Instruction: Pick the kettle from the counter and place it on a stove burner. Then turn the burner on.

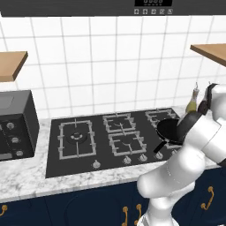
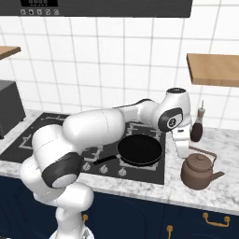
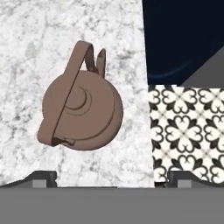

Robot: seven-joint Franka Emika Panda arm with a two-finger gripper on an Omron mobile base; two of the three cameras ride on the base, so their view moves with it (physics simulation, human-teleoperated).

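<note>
The brown kettle stands upright on the marble counter to the right of the cooktop. Seen from above, the kettle has its handle arched over the lid and its spout pointing away. My gripper hangs just left of the kettle and slightly above it, pointing down. My gripper is open, its fingertips wide apart with nothing between them. The large stove burner sits at the left end of the black cooktop and is bare.
A black frying pan rests on the cooktop's right burner, its handle toward the front knobs. A slim bottle stands behind the kettle. A dark oven box is left of the cooktop. The counter's front edge drops to patterned floor.
</note>
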